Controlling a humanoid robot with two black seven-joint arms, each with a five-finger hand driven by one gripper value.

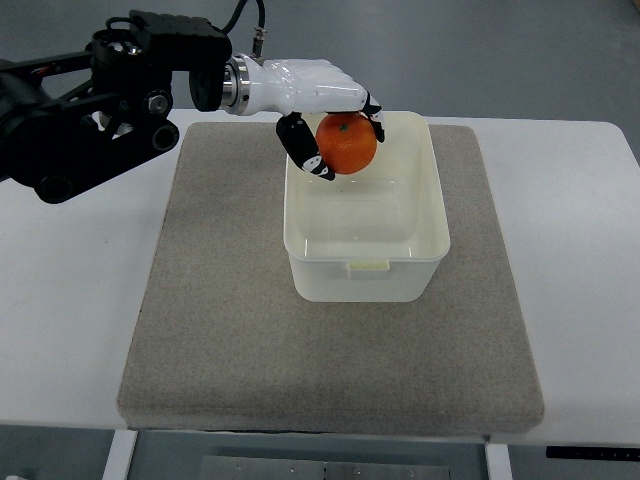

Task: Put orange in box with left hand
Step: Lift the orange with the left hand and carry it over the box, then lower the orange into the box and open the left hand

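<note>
An orange (347, 143) with a small green stem is held in my left hand (335, 125), whose white and black fingers curl around it from above and from the left. The hand holds the fruit above the far part of a cream plastic box (300, 265), just inside its back rim. The box is open and I see nothing lying on its floor. My left arm (100, 90), black with a silver wrist, reaches in from the upper left. No right arm shows.
The box stands on a grey felt mat (220, 330) that covers the middle of a white table (570, 250). The table's front edge runs along the bottom of the picture.
</note>
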